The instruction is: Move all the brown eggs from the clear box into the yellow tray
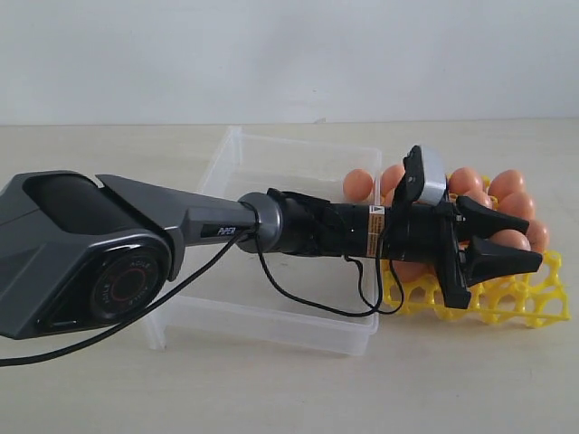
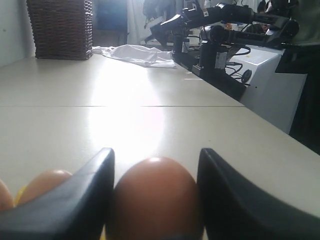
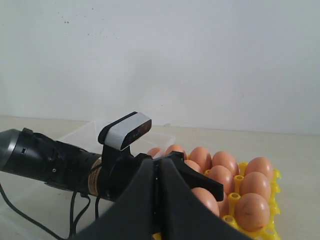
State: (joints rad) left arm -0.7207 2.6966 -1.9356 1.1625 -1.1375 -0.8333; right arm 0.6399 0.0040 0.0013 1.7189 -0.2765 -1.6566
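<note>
Exterior view: we tag the left gripper (image 1: pixel 529 246) over the yellow tray (image 1: pixel 516 303), an openwork plastic lattice of round cups. It is grasping one smooth orange-brown oval, the brown egg (image 1: pixel 508 240). We cannot tell whether the egg already rests in a cup. More brown eggs (image 1: pixel 466 179) fill cups on the tray's far side. The clear box (image 1: pixel 271 325), a shallow transparent plastic bin, sits just beside the tray under the arm. One brown egg shows in the part of it we can see.

Left wrist view: the dark fingers (image 2: pixel 75 200) touch the egg on both flanks, and another egg sits just beside them.

Right wrist view: the right gripper (image 3: pixel 157 200) is clenched on nothing, its fingers pressed together, and hangs back from the tray.

Handling, as we judge it: the egg is light and stiff, but the shell is brittle and slick. Hold it across the widest middle, as here, with a light squeeze. Pinching harder risks a crack, and a grip near the tip lets it slide out.
</note>
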